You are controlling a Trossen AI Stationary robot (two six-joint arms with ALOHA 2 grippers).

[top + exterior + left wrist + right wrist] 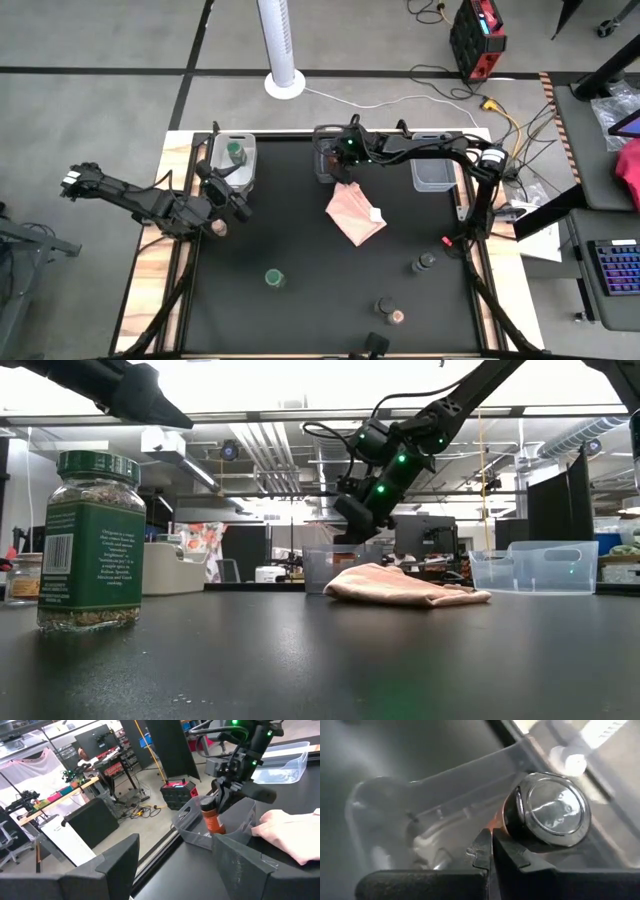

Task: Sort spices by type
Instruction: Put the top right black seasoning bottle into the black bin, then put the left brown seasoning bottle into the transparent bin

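Bins and spice jars on the black table

From above, a green-lid jar sits in the left bin; the left gripper is open beside it. The left wrist view shows a red-label jar in the middle bin, with the closed right gripper above it.

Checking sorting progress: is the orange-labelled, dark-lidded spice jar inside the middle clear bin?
Inside: the jar stands within the middle clear plastic bin's walls, below the right gripper.

Red-labelled jar in clear bin
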